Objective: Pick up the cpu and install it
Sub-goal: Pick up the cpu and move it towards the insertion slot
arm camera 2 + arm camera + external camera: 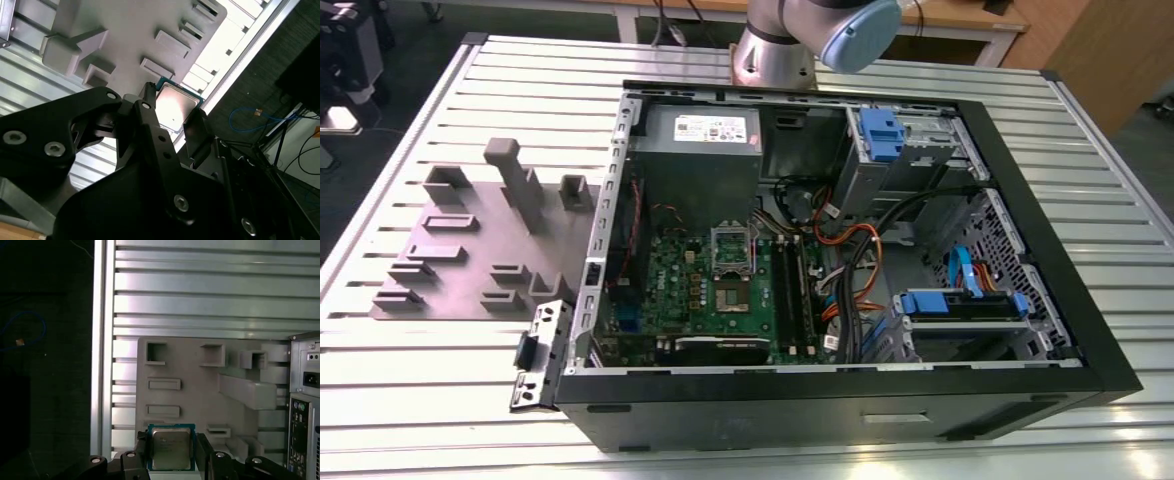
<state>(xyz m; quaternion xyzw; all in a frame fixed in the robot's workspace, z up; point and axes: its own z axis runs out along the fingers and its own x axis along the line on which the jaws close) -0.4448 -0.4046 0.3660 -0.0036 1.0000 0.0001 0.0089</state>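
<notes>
Silver-grey metal caps the cpu, a small flat square with a thin teal rim. It is pinched between the two black fingers of the end effector, which press on two opposite edges in both wrist views. In the first wrist view the chip hangs clear above the near edge of a grey moulded tray that lies on the slotted aluminium worktop. Its metal face is turned toward the camera. In the exterior view that tray sits on the exterior view's left of the open computer case, whose green motherboard lies exposed inside. The cpu is probably very light and quite stiff, so it should not bend under a modest squeeze. The smooth lid and thin sides give little to grip, though, and it could slip or twist if the hold is off-centre. The hidden underside most likely carries delicate contacts. The rim edges therefore look like the right place to hold it, centred and level, with both faces left untouched.
</notes>
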